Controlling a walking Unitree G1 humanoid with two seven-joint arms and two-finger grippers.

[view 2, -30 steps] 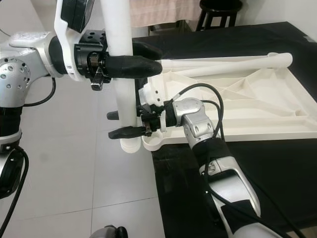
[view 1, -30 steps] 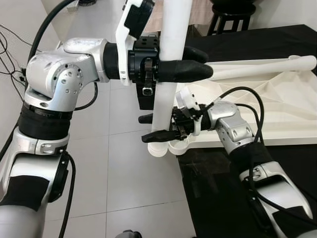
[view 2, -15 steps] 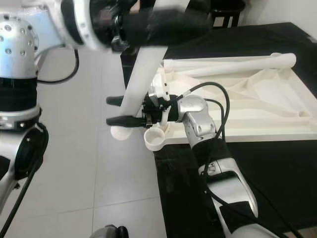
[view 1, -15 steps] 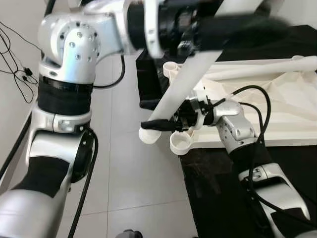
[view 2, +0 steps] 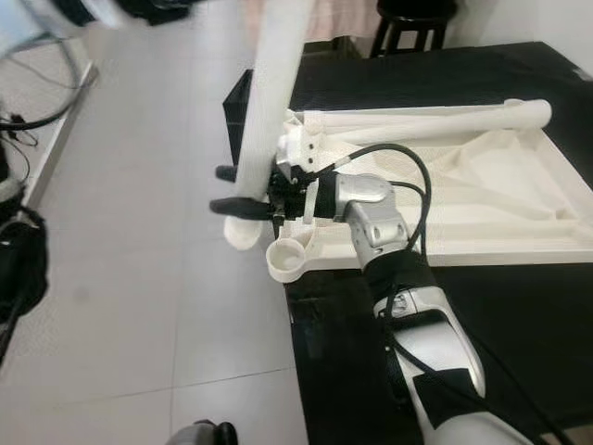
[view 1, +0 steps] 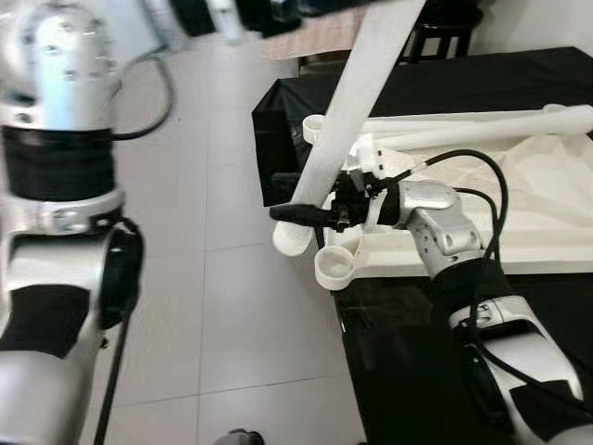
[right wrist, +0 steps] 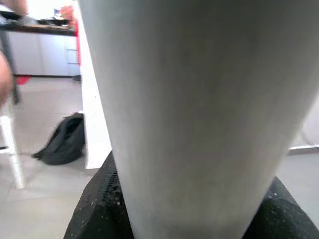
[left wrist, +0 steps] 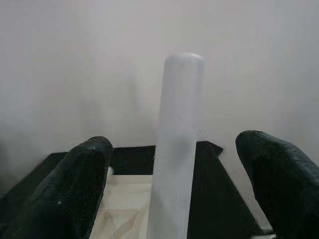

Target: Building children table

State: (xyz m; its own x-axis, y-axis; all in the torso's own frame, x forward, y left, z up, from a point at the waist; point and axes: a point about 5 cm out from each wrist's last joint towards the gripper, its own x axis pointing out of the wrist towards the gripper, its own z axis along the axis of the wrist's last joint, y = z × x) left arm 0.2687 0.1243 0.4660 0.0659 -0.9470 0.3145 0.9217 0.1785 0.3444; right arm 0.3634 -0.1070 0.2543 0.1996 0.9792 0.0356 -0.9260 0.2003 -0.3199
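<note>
tilted further now, white leg point(view 1: 345, 120) held up by right arm; right pincer point(view 1: 301, 211) clamped on it, left pincer point(left wrist: 174, 189) agape.

- Setting: an indoor room of a home, in use as a furniture-assembly area.
- Floor: large pale glossy tiles point(view 1: 232, 315) with visible grout lines.
- Work surface: a low platform draped in black cloth point(view 2: 519, 306); a white moulded children's tabletop point(view 2: 500, 199) lies on it underside up, ribs exposed.
- Furniture: a dark wooden stool point(view 2: 412, 23) stands beyond the platform, against a light wall.
- Background in the right wrist view: a black backpack point(right wrist: 62, 142) on the floor, a white panel beside it, a counter with cabinets further back.
- Loose cables point(view 2: 28, 116) lie along the floor edge.
</note>
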